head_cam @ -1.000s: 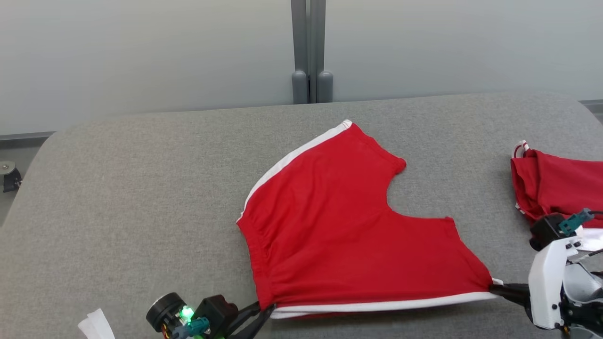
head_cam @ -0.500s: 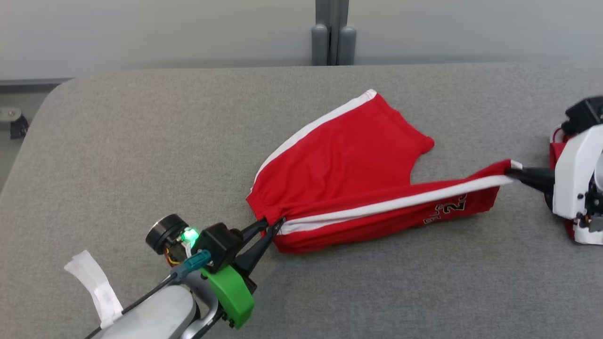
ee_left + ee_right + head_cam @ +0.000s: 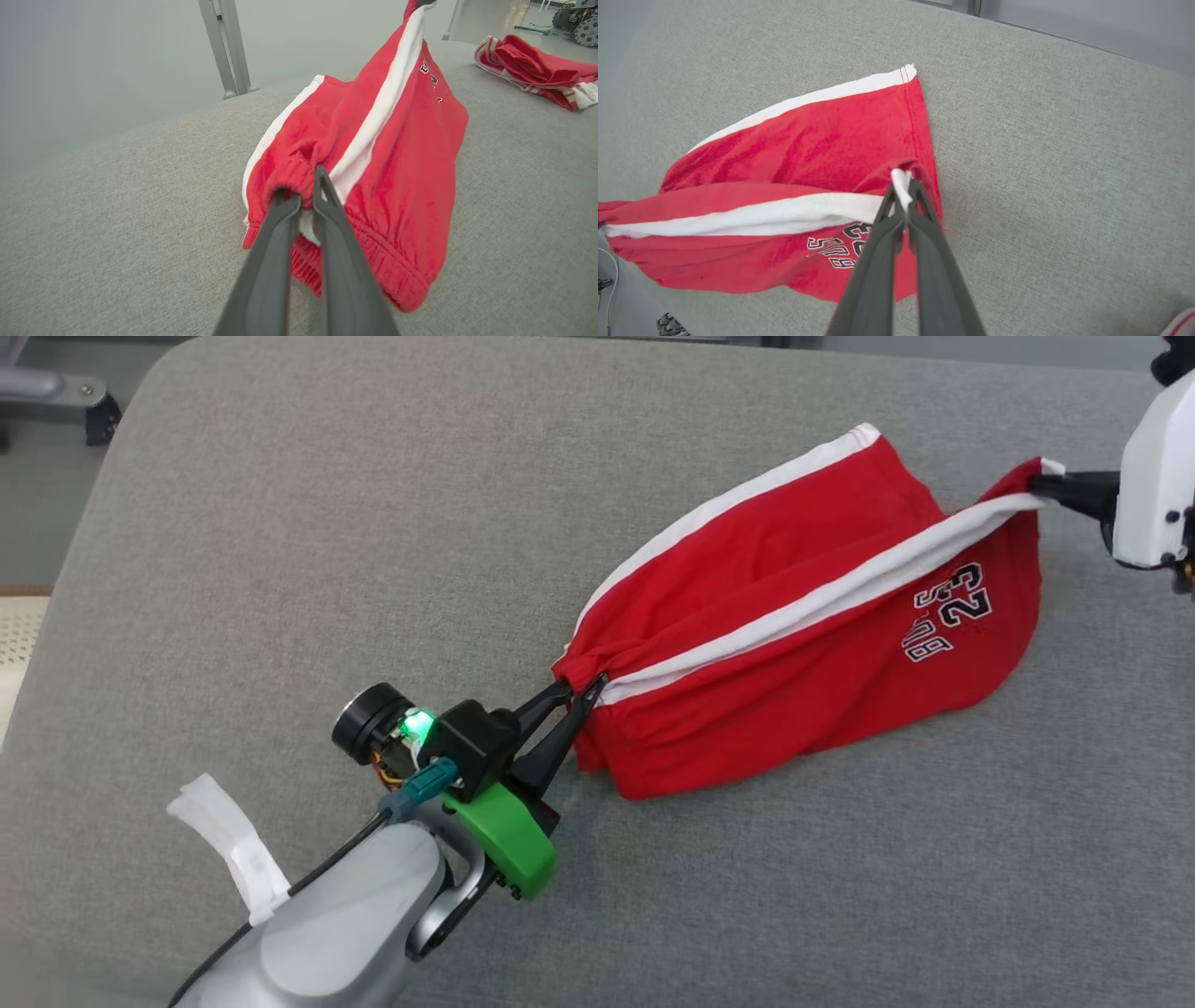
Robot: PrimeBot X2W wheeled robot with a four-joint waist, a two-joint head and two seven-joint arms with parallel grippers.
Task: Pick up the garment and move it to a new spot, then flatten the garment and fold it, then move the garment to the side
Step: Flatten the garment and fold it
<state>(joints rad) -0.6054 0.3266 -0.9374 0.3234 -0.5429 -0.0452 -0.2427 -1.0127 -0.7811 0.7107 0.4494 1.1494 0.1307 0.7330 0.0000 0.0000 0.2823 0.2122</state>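
My left jaws grip the red shorts (image 3: 775, 709) by the waistband, and my right jaws grip the striped leg hem. The cloth stretches between them over the worktop (image 3: 280, 523).

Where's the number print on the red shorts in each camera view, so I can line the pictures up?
Head view: print at right on the shorts, just below the taut white stripe.
Left wrist view: print small, upper right of centre, right of the stripe.
Right wrist view: print bottom centre, under the stripe.
Shared landmark: that stripe.
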